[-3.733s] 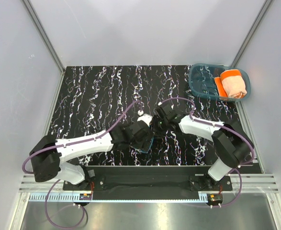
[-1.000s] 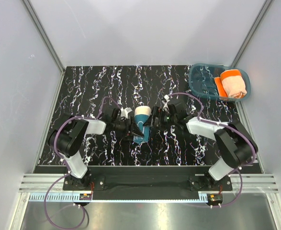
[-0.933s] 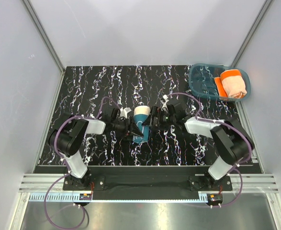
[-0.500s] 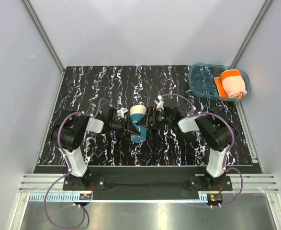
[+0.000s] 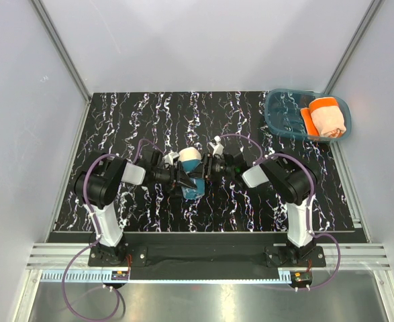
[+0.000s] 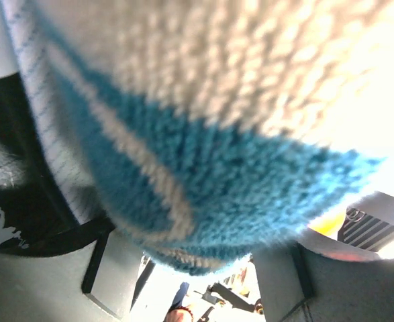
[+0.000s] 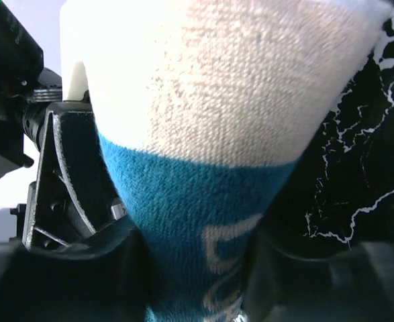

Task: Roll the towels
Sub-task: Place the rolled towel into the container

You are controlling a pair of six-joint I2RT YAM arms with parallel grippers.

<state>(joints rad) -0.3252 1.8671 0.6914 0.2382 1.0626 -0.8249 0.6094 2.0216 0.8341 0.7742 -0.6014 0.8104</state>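
step: teal towel (image 5: pixel 192 182) rolled, at table (image 5: pixel 129 127) centre, my left gripper (image 5: pixel 182 180) and right gripper (image 5: pixel 205 171) both clamped on it | orange towel (image 5: pixel 327 117) rolled in tray (image 5: pixel 280 100) | next: probably carry roll to tray, grip firm so it can't unravel

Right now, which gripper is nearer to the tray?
Right. The right gripper is at mid-table, on the teal towel's tray side; the left gripper is on its other side, farther from the tray.
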